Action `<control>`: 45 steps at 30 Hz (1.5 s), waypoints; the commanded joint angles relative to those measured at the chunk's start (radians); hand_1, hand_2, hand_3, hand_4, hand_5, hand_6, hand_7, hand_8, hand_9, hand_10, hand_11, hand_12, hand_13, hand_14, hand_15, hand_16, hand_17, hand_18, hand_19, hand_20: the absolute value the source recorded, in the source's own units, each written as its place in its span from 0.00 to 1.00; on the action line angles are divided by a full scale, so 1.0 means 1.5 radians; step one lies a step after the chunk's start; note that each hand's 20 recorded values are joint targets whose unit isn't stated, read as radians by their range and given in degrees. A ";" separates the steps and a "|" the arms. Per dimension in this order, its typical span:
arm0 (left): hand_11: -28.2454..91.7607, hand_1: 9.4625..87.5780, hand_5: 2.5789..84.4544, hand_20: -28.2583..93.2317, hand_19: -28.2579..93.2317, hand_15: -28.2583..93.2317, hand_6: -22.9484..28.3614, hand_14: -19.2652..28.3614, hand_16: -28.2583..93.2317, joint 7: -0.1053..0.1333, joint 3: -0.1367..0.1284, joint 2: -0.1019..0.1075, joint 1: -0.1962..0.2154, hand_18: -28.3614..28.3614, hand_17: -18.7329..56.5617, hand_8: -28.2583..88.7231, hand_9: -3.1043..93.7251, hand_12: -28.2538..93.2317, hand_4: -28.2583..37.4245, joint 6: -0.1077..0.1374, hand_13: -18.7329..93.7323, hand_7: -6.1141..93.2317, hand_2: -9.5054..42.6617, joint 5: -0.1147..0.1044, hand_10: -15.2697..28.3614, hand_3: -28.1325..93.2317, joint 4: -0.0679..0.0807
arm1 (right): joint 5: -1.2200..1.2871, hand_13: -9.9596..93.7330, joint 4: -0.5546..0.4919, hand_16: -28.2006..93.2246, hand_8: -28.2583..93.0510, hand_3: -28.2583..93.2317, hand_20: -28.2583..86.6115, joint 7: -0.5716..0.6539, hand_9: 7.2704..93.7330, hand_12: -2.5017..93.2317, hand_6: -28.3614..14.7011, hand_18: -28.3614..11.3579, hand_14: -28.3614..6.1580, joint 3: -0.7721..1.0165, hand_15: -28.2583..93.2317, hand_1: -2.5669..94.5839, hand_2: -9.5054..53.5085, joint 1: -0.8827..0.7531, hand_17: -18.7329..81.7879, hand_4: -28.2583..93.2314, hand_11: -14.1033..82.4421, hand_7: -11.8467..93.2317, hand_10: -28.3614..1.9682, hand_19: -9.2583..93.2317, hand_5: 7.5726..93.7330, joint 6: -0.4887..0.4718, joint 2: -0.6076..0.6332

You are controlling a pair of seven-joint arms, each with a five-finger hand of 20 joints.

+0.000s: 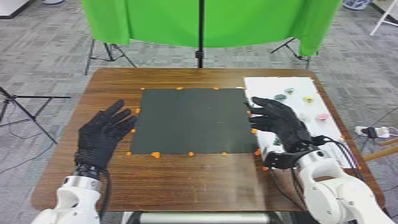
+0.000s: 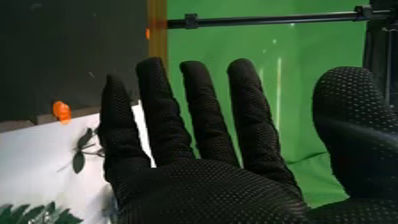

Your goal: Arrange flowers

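In the head view my right hand (image 1: 279,121) is over the left edge of the white board (image 1: 277,83), fingers relaxed and holding nothing. My left hand (image 1: 99,135) is held open above the table's left side, beside the dark mat. On the white board lie small flowers: a yellow one (image 1: 308,99), a pink one (image 1: 322,116) and a bluish one (image 1: 289,91). In the right wrist view my right hand (image 2: 209,187) has straight fingers and the thumb apart; behind it are a dark leafy sprig (image 2: 82,150) and green foliage (image 2: 40,214) on the white board.
The dark square mat (image 1: 191,120) lies mid-table, with orange bits (image 1: 155,155) along its edges. Beyond the brown table (image 1: 178,185) stand a green cloth (image 1: 151,22) and a black pole (image 1: 201,35) on the grey floor.
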 commanded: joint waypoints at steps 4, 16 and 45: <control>0.42 0.16 0.48 0.29 0.66 0.59 0.63 0.94 0.17 -0.010 -0.001 -0.009 0.011 0.92 0.12 0.17 0.40 0.31 0.00 -0.011 0.39 0.16 0.34 0.004 0.79 0.88 0.003 | 0.014 0.44 -0.002 0.38 0.09 0.92 0.42 0.012 0.42 0.18 0.66 0.07 0.29 -0.014 0.50 0.23 0.25 0.008 0.27 0.00 0.32 0.36 0.45 0.55 0.38 0.028 0.009; 0.42 0.16 0.48 0.29 0.66 0.59 0.64 0.95 0.17 0.017 -0.008 0.017 0.033 0.92 0.12 0.17 0.40 0.31 0.00 0.007 0.39 0.16 0.34 0.002 0.79 0.89 -0.017 | -0.163 0.50 -0.117 0.31 0.09 0.91 0.45 0.255 0.47 0.17 0.61 0.11 0.31 0.008 0.70 0.26 0.23 0.020 0.34 0.02 0.44 0.37 0.35 0.71 0.40 0.099 0.062; 0.43 0.17 0.47 0.29 0.66 0.59 0.65 0.95 0.17 0.011 -0.024 0.009 0.048 0.92 0.12 0.17 0.41 0.31 0.01 0.015 0.39 0.16 0.34 0.000 0.80 0.89 -0.028 | -0.709 0.76 -0.078 0.34 0.13 0.83 0.37 0.715 0.68 0.22 0.45 0.05 0.41 -0.232 0.87 0.39 0.07 0.119 0.57 0.05 0.70 0.32 0.20 1.00 0.63 -0.208 0.110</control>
